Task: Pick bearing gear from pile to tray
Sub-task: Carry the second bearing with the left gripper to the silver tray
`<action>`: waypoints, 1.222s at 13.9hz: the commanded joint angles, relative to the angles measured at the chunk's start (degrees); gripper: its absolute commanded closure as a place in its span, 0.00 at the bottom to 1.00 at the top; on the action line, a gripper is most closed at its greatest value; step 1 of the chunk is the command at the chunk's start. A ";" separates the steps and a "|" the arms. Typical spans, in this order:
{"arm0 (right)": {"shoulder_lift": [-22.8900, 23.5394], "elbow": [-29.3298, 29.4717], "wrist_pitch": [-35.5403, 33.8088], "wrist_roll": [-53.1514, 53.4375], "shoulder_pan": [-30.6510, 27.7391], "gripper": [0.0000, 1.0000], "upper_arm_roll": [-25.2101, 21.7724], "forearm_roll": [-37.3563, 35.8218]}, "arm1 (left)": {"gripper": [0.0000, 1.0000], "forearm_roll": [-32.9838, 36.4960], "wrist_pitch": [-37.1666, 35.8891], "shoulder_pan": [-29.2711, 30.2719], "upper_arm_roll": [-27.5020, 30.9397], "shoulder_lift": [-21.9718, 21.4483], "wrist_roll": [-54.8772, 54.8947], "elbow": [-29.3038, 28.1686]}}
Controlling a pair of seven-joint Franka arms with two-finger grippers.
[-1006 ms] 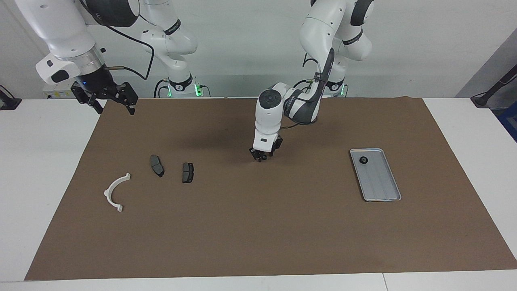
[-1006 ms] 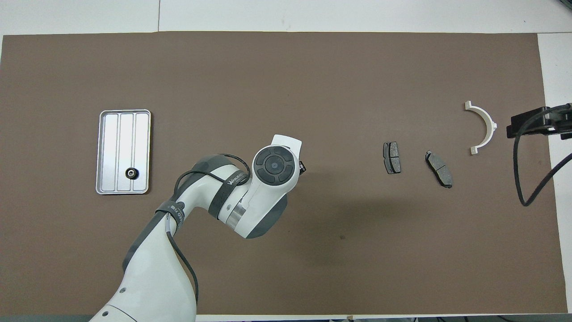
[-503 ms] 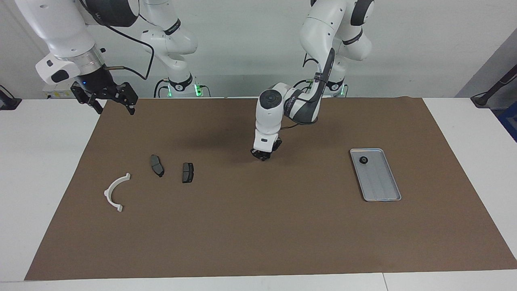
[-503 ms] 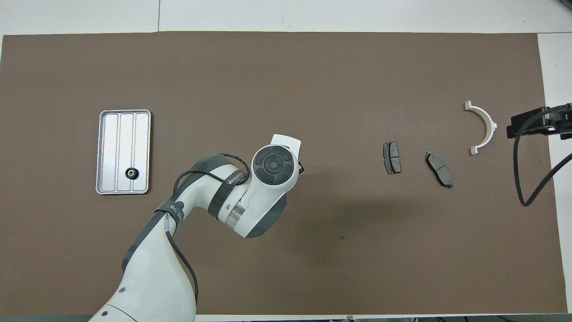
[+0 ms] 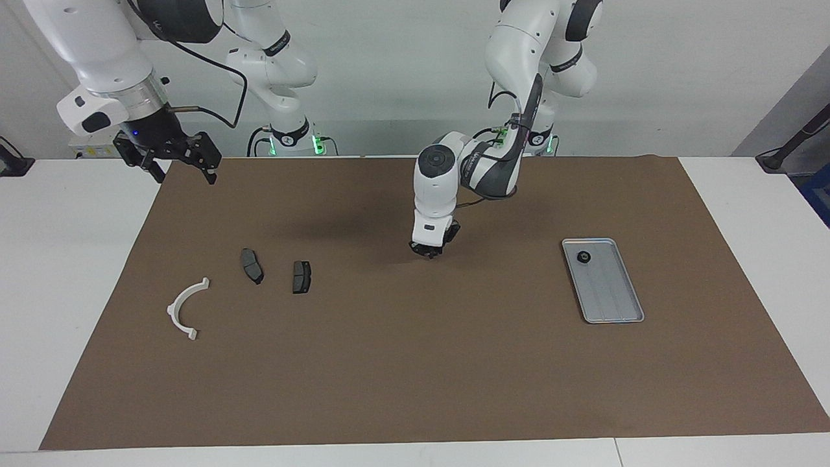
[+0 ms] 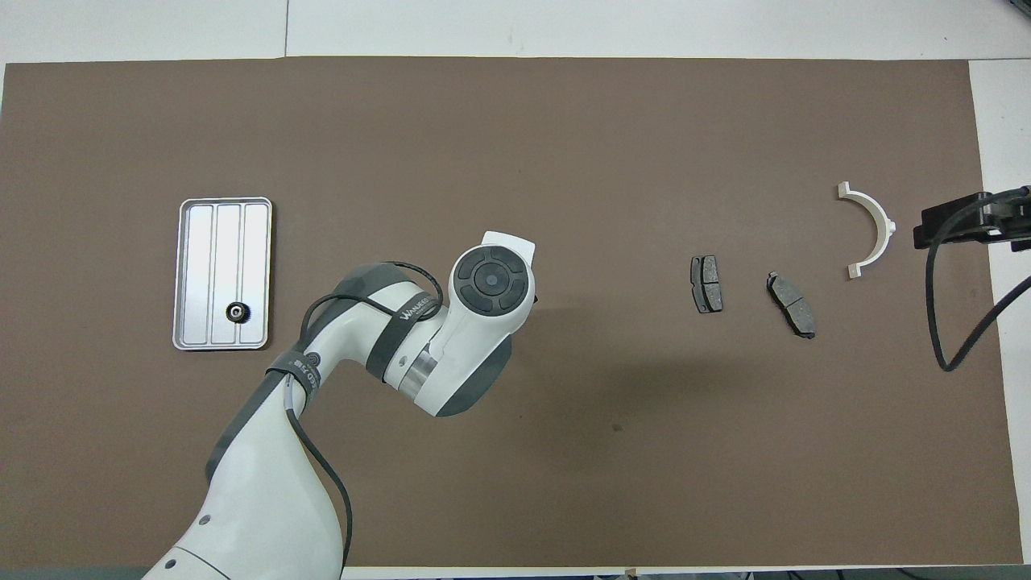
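Observation:
My left gripper [image 5: 428, 252] hangs just above the middle of the brown mat with its fingertips shut; anything between them is too small to make out. From overhead the wrist hides it. One black bearing gear [image 5: 583, 257] [image 6: 236, 312] lies in the silver tray [image 5: 613, 292] [image 6: 201, 266] at the left arm's end, in the corner nearest the robots. The pile at the right arm's end holds two dark brake pads [image 5: 251, 266] [image 5: 301, 277] [image 6: 706, 283] [image 6: 791, 304] and a white arc piece [image 5: 186, 308] [image 6: 874, 229]. My right gripper [image 5: 175, 165] waits open, raised over the mat's edge.
A brown mat [image 5: 415, 363] covers most of the white table. The left arm's elbow and cable [image 6: 322, 362] reach over the mat between the tray and the middle. The right arm's cable [image 6: 938, 306] hangs beside the arc piece.
The left gripper closed its fingers near the mat, then rose a little and drifted slightly toward the tray. The right arm and the parts stayed put.

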 commanded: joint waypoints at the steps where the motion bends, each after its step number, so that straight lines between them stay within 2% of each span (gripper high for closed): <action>1: -1.31 -1.38 0.15 -1.76 -0.36 0.01 -0.08 0.28 | 1.00 1.07 -3.59 5.20 -0.35 -4.02 4.16 -0.05; 5: -1.31 -1.47 0.15 -1.67 -0.36 0.01 -0.17 0.28 | 1.00 0.89 -7.88 13.98 -0.35 -9.21 17.16 -2.16; 7: -1.31 -1.56 0.15 -1.58 -0.01 0.01 -0.17 0.28 | 1.00 0.80 -9.48 18.21 -0.35 -9.93 24.64 -2.43; 10: -1.31 -1.56 0.15 -1.67 -0.01 0.01 -0.17 0.28 | 1.00 0.80 -9.39 24.79 -0.35 -10.19 35.17 -3.39; 14: -1.31 -1.47 0.15 -1.67 -0.01 0.01 -0.25 0.28 | 1.00 0.80 -7.38 32.97 -0.26 -12.30 49.77 -8.75; 17: -1.22 -1.38 0.06 -1.67 -0.01 0.01 -0.25 0.28 | 1.00 0.80 -4.40 36.67 -0.26 -12.83 55.16 -10.86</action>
